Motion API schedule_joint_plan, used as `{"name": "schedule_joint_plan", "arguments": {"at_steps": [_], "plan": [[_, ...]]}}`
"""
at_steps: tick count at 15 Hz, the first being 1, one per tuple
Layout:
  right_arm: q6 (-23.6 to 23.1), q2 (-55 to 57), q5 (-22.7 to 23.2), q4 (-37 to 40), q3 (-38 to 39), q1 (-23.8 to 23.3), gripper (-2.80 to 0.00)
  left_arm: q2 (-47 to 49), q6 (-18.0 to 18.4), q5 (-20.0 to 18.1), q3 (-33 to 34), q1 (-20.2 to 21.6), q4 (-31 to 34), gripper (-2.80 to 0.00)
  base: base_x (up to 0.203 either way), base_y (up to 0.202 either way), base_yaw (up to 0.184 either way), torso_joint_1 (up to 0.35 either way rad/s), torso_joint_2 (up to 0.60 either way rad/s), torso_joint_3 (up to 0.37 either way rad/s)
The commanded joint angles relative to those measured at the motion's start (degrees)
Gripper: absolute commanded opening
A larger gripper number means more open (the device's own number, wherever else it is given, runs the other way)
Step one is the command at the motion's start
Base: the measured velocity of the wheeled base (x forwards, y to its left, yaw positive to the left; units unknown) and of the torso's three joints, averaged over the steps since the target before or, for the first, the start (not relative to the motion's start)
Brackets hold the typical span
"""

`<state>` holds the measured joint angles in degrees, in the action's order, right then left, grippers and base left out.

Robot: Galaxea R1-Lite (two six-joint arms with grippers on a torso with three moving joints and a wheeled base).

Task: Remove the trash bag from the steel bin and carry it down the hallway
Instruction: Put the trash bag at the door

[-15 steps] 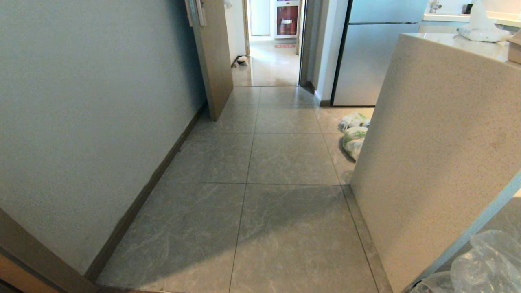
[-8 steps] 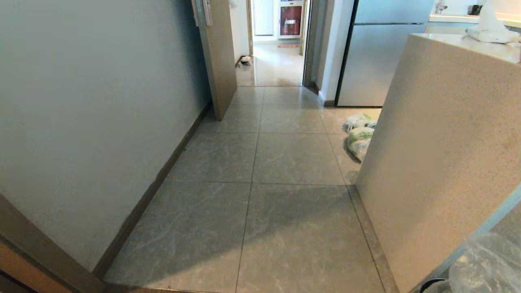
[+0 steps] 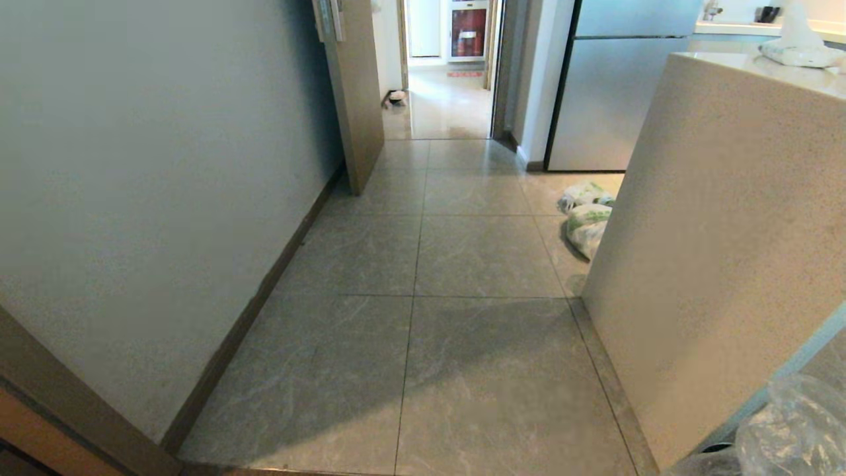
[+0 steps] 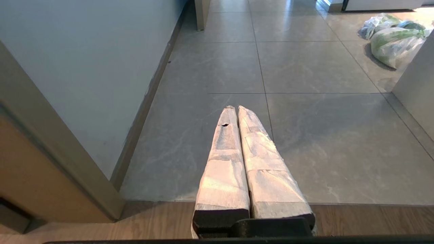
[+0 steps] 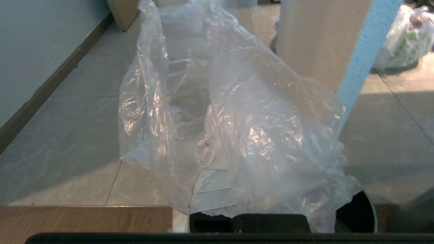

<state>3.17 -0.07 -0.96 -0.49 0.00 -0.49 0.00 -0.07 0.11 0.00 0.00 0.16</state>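
Note:
The trash bag (image 5: 257, 128), thin clear crinkly plastic, billows up over my right gripper (image 5: 220, 162), which is shut on it. One taped finger (image 5: 210, 193) shows through the film. In the head view the trash bag (image 3: 793, 430) fills the bottom right corner. A black curved rim (image 5: 356, 213), seemingly the steel bin's, peeks out beside the bag; its body is hidden. My left gripper (image 4: 236, 107) is shut and empty, its taped fingers (image 4: 223, 176) over the edge where the wood floor meets the tiles. The hallway (image 3: 476, 251) of grey marbled tiles runs ahead.
A pale wall with dark skirting (image 3: 251, 311) bounds the left. A stone counter block (image 3: 720, 231) bounds the right, with white-and-green bags (image 3: 585, 218) on the floor beside it. Farther on are an open door (image 3: 357, 99) and a steel fridge (image 3: 608, 99).
The whole head view has shifted a little, with door, counter and bags sliding to the right, so the camera has turned. The bag stays in my right gripper.

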Motion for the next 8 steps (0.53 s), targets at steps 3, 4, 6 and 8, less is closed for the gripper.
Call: {"name": "schedule_joint_plan", "arguments": {"at_steps": [3, 4, 6, 8], "plan": [[0.0, 0.0, 0.0, 0.0, 0.1, 0.0, -2.8, -0.1, 0.1, 0.0, 0.0, 0.0, 0.0, -2.8, 0.0, 0.0, 0.0, 0.0, 0.0, 0.0], [0.0, 0.0, 0.0, 0.0, 0.1, 0.1, -2.8, 0.0, 0.1, 0.0, 0.0, 0.0, 0.0, -2.8, 0.126, 0.0, -0.001, -0.002, 0.01, 0.002], [0.0, 0.0, 0.0, 0.0, 0.1, 0.1, -2.8, 0.0, 0.0, 0.1, 0.0, 0.0, 0.0, -2.8, 0.182, 0.0, -0.001, 0.002, 0.0, 0.0], [0.0, 0.0, 0.0, 0.0, 0.1, 0.1, -2.8, 0.0, 0.0, 0.0, 0.0, 0.0, 0.0, -2.8, 0.193, 0.0, 0.0, 0.002, 0.0, 0.002]]}}
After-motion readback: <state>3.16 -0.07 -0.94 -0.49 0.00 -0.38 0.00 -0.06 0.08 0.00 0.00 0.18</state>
